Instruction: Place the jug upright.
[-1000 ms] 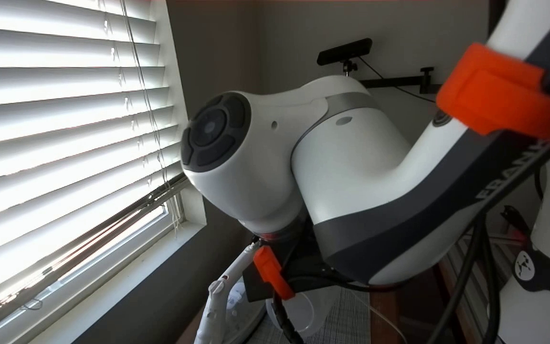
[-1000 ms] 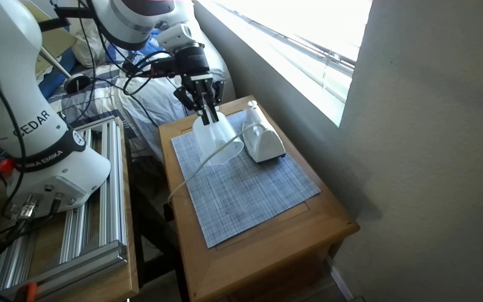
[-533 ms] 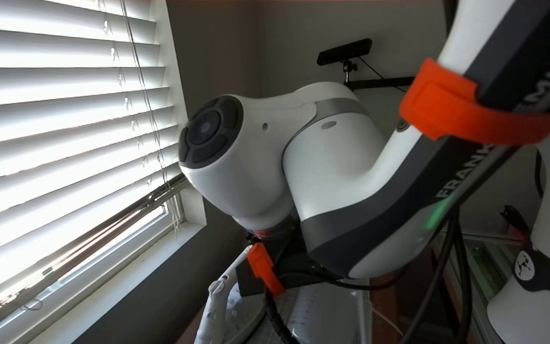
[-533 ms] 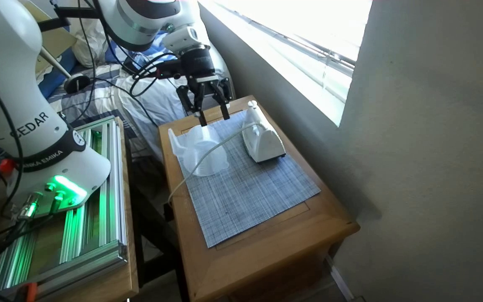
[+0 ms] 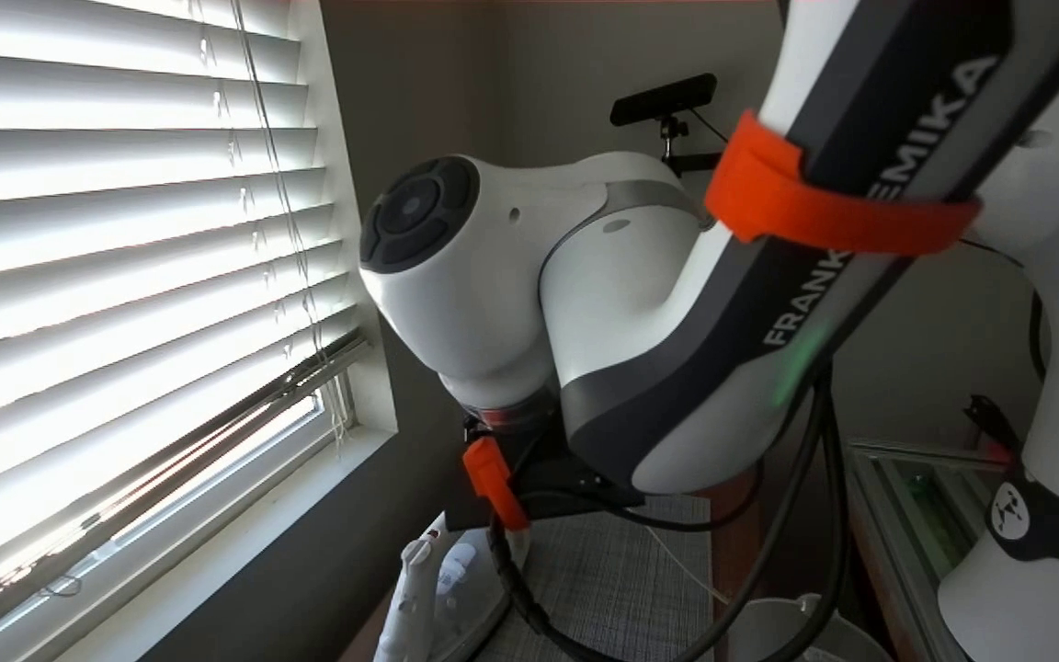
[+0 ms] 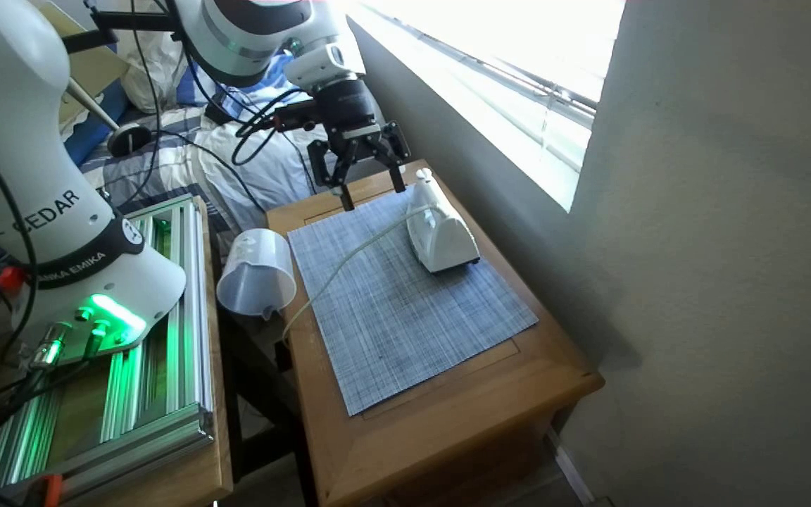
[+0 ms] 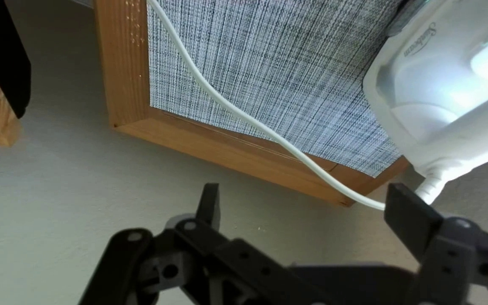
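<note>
The jug, a translucent whitish cylinder, is over the gap between the wooden table and the robot's base, beside the table's left edge in an exterior view. It is tilted, its wide mouth facing down towards that camera; whether anything supports it I cannot tell. Part of its rim shows low down as the jug in an exterior view. My gripper hovers over the table's far end, well apart from the jug. In the wrist view the gripper is open, nothing between its fingers, and the jug is out of view.
A white iron stands on the grey woven mat, near the gripper. Its cord runs across the mat to the table edge. A wall and window sill border the far side. The robot's base stands across the gap.
My gripper has opened and let go of the jug, then shifted slightly towards the window. The jug has dropped to the mat and moved off the table's edge towards the robot's base.
</note>
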Robot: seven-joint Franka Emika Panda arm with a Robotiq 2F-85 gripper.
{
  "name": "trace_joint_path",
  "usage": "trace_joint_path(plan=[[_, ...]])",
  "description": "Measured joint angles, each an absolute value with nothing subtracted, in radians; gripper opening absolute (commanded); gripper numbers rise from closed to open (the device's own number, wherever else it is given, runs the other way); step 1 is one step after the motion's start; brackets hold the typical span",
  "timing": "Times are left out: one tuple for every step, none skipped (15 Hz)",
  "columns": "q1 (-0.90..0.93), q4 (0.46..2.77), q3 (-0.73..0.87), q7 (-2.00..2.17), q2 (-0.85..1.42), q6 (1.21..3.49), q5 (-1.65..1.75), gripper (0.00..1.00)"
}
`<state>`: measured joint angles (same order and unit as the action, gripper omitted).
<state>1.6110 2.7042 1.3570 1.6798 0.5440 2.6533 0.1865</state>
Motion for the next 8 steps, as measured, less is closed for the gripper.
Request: trace_joint_path(plan=[[1.601,2.704,1.358,1.670,0.543,2.664,0.179,1.00],[1.592,2.704,1.358,1.659,0.541,2.674,0.170,1.00],[1.583,2.704,1.358,1.648,0.538,2.683,0.161,1.00],[1.575,2.705,1.358,1.634,0.534,2.693,0.151,1.00],[1.568,2.705,1.358,1.619,0.528,2.708,0.141,1.00],[1.561,2.707,1.360,1.599,0.517,2.725,0.130,1.00],[1.558,2.712,1.366,1.573,0.502,2.749,0.121,1.00],[1.557,2.719,1.378,1.542,0.483,2.778,0.114,1.00]])
